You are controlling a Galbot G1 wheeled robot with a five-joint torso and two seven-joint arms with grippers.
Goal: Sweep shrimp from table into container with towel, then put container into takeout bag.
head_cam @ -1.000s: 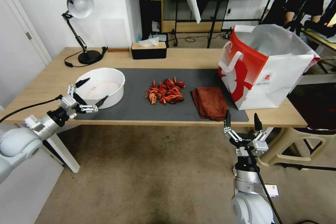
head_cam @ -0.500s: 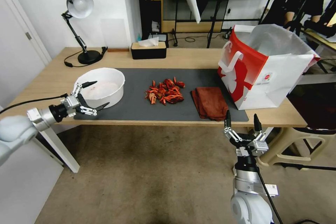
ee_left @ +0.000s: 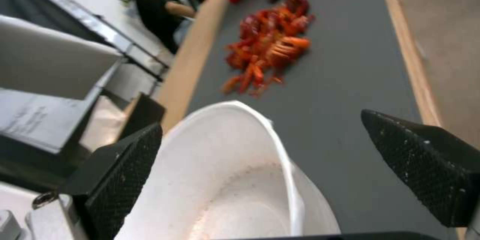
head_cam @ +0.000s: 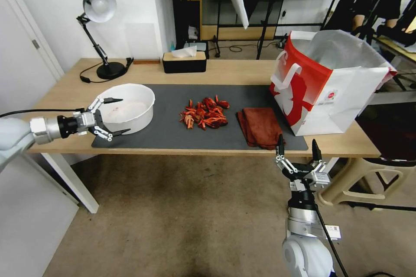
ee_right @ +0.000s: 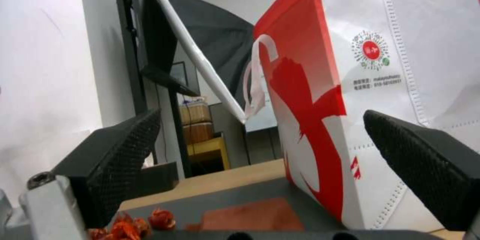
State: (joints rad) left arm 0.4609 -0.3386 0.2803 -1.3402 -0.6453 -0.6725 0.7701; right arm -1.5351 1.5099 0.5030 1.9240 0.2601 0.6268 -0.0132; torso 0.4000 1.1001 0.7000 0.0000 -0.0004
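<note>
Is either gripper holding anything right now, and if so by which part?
Nothing is held. The left gripper is open, its fingers straddling the container's near rim without closing. The right gripper is open in front of the table edge, near the towel.

The takeout bag (ee_right: pixel 325 93) (red-and-white) stands beside the towel (ee_right: pixel 250 215).

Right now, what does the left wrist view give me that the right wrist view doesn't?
Left wrist view alone: the open left gripper straddling the container rim, one finger over its inside and one outside.

Right wrist view alone: the open right gripper facing the takeout bag, with its logo and a loop handle.

Both: the shrimp and the towel on the grey mat.
</note>
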